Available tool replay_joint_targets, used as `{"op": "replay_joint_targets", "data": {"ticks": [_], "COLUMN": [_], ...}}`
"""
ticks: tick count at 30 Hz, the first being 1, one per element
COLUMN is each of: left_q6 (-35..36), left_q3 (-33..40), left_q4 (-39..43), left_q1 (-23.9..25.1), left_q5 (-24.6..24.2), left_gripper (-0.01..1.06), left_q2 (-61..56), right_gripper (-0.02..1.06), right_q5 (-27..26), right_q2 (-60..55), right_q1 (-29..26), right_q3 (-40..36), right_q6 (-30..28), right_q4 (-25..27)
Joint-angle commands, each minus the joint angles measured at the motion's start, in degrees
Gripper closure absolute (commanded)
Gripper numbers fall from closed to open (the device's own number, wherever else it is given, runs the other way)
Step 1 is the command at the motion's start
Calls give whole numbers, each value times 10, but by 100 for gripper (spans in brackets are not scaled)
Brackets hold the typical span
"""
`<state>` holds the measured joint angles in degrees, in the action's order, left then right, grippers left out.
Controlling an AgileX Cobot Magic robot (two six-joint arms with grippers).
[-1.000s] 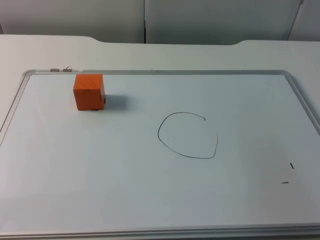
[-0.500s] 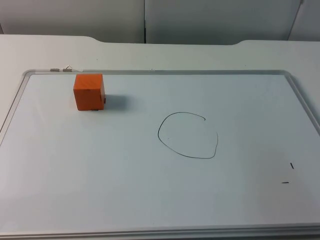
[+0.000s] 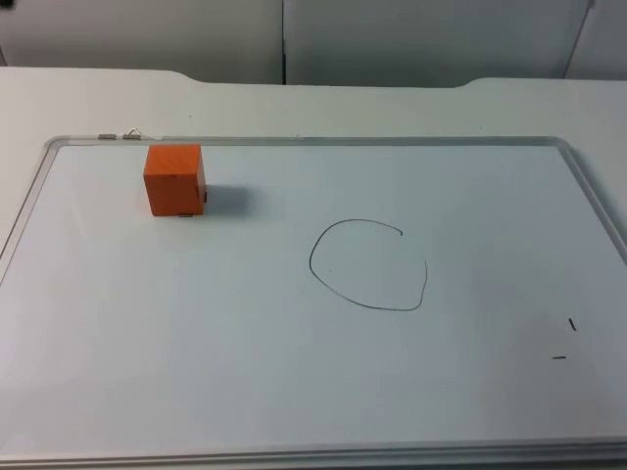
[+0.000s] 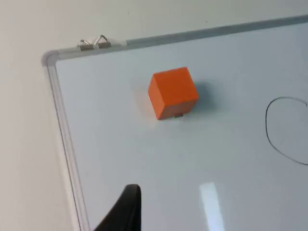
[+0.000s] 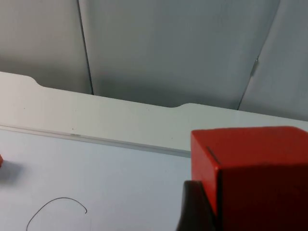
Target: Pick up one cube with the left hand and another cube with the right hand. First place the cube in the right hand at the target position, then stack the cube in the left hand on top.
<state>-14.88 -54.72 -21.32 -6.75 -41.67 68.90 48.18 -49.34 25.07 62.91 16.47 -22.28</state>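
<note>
Red cube in my right claw, orange one waiting.

My right gripper (image 5: 211,211) gripped the red cube (image 5: 255,178) close against its fingertip, above the whiteboard (image 3: 294,392). Beyond it lay the drawn circle (image 3: 369,265). My left gripper (image 4: 122,211) hung over the board's edge, grip unclear; the orange cube (image 4: 173,92) sat ahead, well apart, near the clips (image 4: 95,43).

I see white table (image 3: 88,98) | whiteboard (image 3: 294,392) lies flat on it | orange cube (image 3: 174,179) sits on board near its far left corner | drawn circle (image 3: 369,265) mid-board, well apart from cube | two clips (image 3: 120,135) on far rim
</note>
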Motion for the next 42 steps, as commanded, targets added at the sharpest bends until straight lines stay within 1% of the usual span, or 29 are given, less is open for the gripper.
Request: {"op": "replay_joint_targets", "data": {"ticks": [1,3,4,5,6,9,10,13,16,19,20,22,28,36,42], "left_q6": [-2,7,23,23,44,116,116,173,191,265,265,307,316,333,335], "left_q3": [-27,-64,-81,-81,-102,-165,-165,-224,-260,-305,-305,-320,-362,-366,-366], "left_q4": [-14,-8,0,0,16,64,64,99,105,178,178,213,202,203,204], "left_q1": [-24,-51,-62,-62,-71,-90,-90,-101,-103,-103,-103,-103,-107,-112,-117], "left_q5": [18,31,43,43,49,46,46,34,31,26,26,25,21,21,40], "left_gripper": [3,4,4,4,4,4,4,4,4,4,4,4,4,4,4], "left_q2": [66,139,166,166,199,284,284,356,400,461,461,487,542,576,594], "right_gripper": [105,105,105,105,105,105,105,105,105,105,105,105,105,105,105], "right_q5": [-14,-15,-16,-16,-16,-18,-18,-18,-18,-18,-18,-18,-18,-20,-25], "right_q2": [0,-1,-1,-1,-1,-1,-1,-1,-1,-1,-1,-1,-1,-1,-1], "right_q1": [2,2,2,2,2,2,2,2,2,2,2,2,2,2,2], "right_q3": [-1,-1,-1,-1,-1,-1,-1,-1,-1,-1,-1,-1,-1,-1,-1], "right_q6": [-5,-5,-5,-5,-5,-5,-5,-5,-5,-6,-6,-11,-11,-15,-15], "right_q4": [-1,-1,-1,-1,-1,1,1,1,3,14,14,17,18,18,18]}}
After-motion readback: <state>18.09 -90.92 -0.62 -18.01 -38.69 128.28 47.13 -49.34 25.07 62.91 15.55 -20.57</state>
